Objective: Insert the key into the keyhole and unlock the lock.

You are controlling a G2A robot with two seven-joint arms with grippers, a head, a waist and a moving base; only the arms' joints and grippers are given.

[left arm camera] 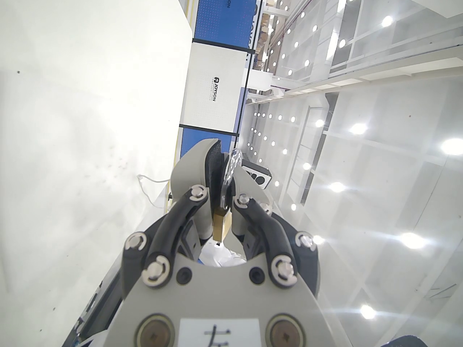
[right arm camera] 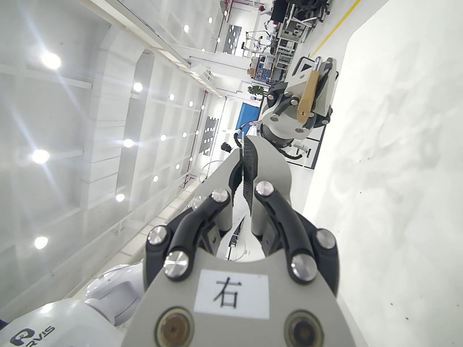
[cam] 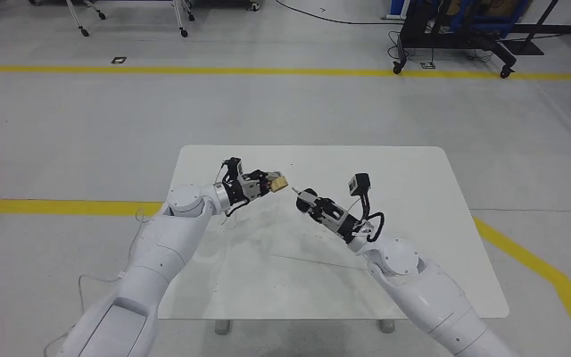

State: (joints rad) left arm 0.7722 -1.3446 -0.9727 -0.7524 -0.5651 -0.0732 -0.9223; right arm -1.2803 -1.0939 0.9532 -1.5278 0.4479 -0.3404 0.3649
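Clearly, the lock (cam: pixel 279 183) is a small padlock with a brass-coloured body and a silver shackle. In the top view it is a little left of the centre of the frame, held in the air above the far part of the table (cam: pixel 401 268). The left tool (cam: pixel 271 183) is clenched on it. In the left wrist view the shackle is pressed between the two dark pads and the brass body (left arm camera: pixel 219 226) hangs behind them, toward the wrist. In the right wrist view the same lock (right arm camera: pixel 307 97) is seen farther off, its narrow brass side turned to the camera, with the left tool's pale fingers (right arm camera: pixel 327 84) on both sides of it.

The right tool (cam: pixel 301 195) is just beside the lock in the top view, slightly lower and to the right, its tip pointing at the brass body but apart from it. Its ribbed pads (right arm camera: pixel 249 167) are pressed together; whether something thin sits between them I cannot tell.

The table is white, with rounded corners and some small dark specks on its surface (left arm camera: pixel 72 110). Around it is a grey floor with yellow lines (cam: pixel 268 70). At the upper edge of the top view stand wheeled frames (cam: pixel 134 18) on the left and a dark stand (cam: pixel 455 40) on the right. The left wrist view shows blue and white panels (left arm camera: pixel 224 12) and a ceiling with many round lamps (left arm camera: pixel 361 128).
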